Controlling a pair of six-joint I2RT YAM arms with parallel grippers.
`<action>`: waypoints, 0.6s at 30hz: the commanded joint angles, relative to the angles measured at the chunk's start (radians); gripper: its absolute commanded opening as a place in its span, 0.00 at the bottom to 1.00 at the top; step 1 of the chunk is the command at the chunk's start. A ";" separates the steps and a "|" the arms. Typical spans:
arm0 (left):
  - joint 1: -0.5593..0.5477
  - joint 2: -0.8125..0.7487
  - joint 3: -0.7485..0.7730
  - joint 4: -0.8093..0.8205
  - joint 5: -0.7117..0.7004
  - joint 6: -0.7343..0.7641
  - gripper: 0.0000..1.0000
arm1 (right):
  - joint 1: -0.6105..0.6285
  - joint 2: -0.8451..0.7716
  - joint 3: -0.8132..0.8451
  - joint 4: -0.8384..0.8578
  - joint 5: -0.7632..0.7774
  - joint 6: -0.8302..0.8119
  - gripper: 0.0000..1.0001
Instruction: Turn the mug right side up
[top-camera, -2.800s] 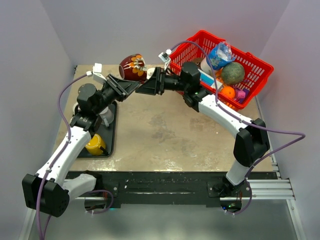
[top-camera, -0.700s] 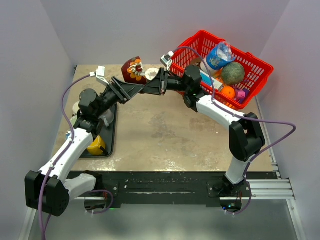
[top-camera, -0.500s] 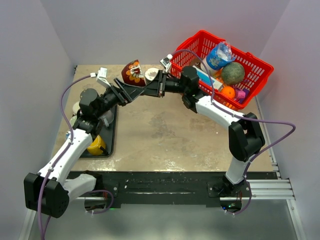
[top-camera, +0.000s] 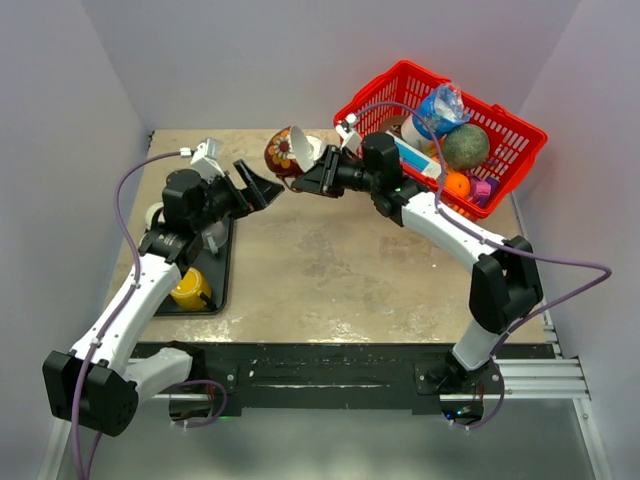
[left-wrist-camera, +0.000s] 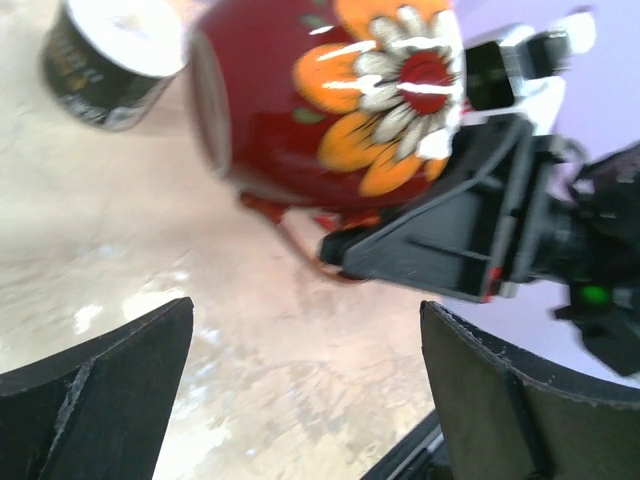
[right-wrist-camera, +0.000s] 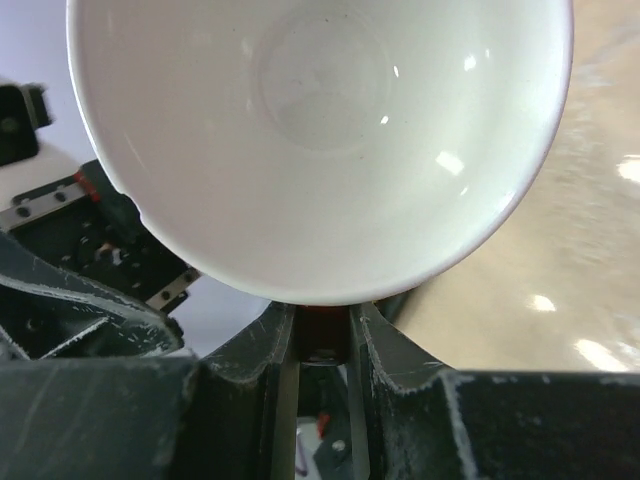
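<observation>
1. I see the dark red round mug with the orange flower (top-camera: 282, 155) up in the air over the far side of the tan desk (top-camera: 330, 260).
2. The mug is tipped on its side. Its white inside faces my right wrist camera.
3. My right tool (right-wrist-camera: 322, 345) pinches the mug's thin red handle.
4. My left tool (left-wrist-camera: 300, 380) is spread wide near the mug and grips nothing.

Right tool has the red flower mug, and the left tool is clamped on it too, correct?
Not quite. The right tool does hold the red flower mug, but the left tool is open and apart from it. The left wrist view shows its fingers spread wide with the mug beyond them.
</observation>
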 joint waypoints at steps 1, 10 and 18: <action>-0.005 -0.027 0.049 -0.163 -0.118 0.104 0.99 | -0.010 -0.124 0.046 -0.118 0.195 -0.168 0.00; -0.005 -0.021 0.049 -0.238 -0.216 0.130 0.99 | -0.009 -0.228 -0.060 -0.366 0.502 -0.320 0.00; -0.003 0.045 0.064 -0.258 -0.227 0.125 0.99 | -0.009 -0.290 -0.206 -0.425 0.682 -0.349 0.00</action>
